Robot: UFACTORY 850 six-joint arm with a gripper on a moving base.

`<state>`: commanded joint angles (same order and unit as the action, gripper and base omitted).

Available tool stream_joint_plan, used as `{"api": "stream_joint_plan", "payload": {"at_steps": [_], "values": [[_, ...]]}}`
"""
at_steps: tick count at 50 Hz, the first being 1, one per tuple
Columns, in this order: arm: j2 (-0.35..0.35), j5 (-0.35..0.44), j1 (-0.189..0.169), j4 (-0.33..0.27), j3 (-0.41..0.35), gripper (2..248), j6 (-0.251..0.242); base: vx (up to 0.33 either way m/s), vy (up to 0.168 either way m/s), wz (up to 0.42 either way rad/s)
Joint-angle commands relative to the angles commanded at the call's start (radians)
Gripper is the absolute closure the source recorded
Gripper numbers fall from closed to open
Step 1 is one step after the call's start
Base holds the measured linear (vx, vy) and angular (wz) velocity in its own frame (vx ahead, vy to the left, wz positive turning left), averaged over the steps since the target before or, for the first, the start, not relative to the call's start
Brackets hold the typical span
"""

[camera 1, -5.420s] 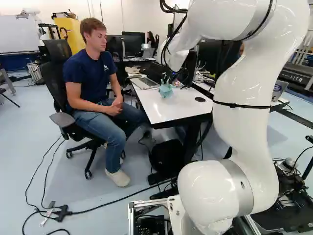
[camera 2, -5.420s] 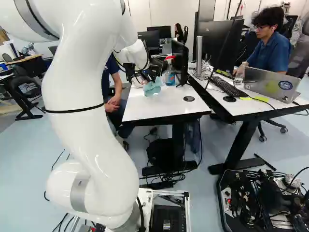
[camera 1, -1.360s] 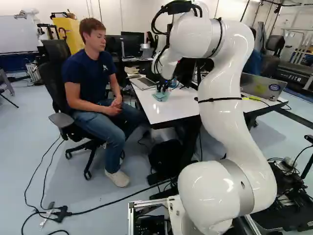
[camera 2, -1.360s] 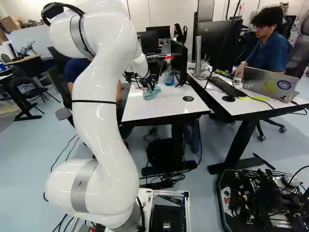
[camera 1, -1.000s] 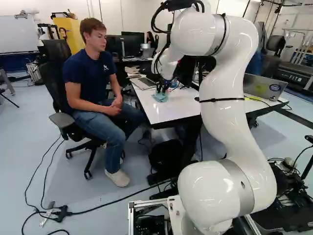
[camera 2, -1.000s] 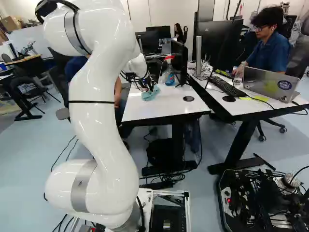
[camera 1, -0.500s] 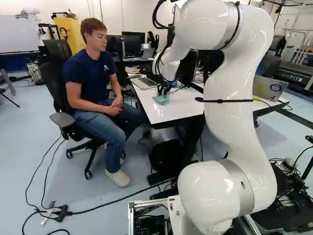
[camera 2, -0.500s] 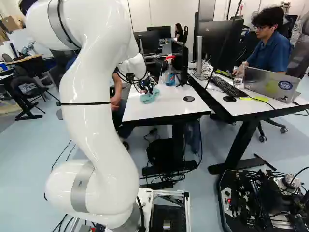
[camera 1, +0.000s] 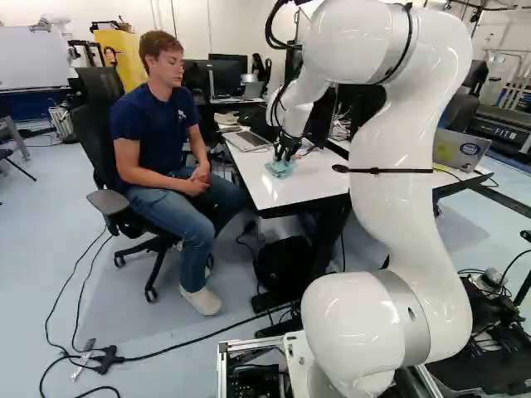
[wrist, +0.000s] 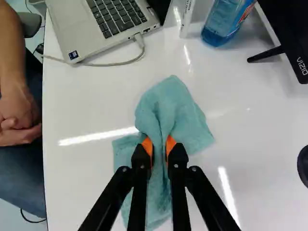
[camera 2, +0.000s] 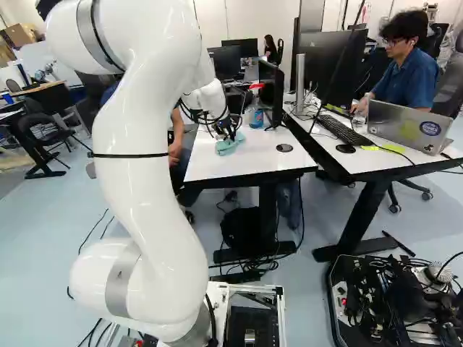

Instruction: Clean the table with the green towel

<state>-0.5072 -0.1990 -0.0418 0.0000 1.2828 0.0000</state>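
The moving base (camera 1: 247, 342) has shifted slightly, so the whole scene slides a bit; beyond that, the white jointed arm (camera 1: 398, 178) has swung a little and the green cloth towel (wrist: 180, 118) has gone with it, a short way rightward over the white-topped desk (wrist: 86, 185) in both base views. Orange-padded black hand (wrist: 160, 144) is clenched on the towel's bunched middle, loose ends spread either side – looks like a wiping stroke, cleaning underway, how much is done can't tell. More passes over the bare top probably needed. Container: clear spray bottle with red nozzle (camera 2: 256, 112), upright near the black monitor (camera 2: 270, 94), blue liquid inside – a wide sweep could knock it.
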Motion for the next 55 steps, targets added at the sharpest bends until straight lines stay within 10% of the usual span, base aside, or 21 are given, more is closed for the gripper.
{"api": "stream_joint_plan", "payload": {"at_steps": [34, 55], "values": [[-0.133, 0.0, 0.012, 0.0, 0.183, 199, 0.0, 0.0, 0.0, 0.0], [-0.087, 0.0, 0.05, 0.0, 0.118, 199, 0.0, 0.0, 0.0, 0.0]]}}
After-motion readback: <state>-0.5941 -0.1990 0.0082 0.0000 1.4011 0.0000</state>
